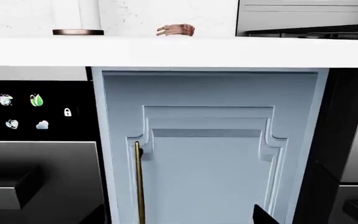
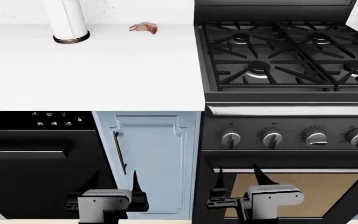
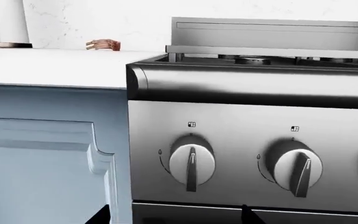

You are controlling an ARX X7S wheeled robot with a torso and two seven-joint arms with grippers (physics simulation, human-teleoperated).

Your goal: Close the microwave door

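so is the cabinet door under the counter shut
Shut: the cabinet door sits flush in its frame, with no gap showing in the head or left wrist views.

This is a home kitchen, rendered in simulation. A gas stove (image 2: 288,56) with black grates sits over a row of knobs (image 2: 272,138) and an oven door (image 2: 291,191), flush against a white table (image 2: 86,74) backed by a pale marbled wall. Under the table are a light blue cabinet door (image 2: 157,158) with a brass handle (image 1: 139,182) and a black dishwasher (image 2: 36,163) with a lit icon panel.
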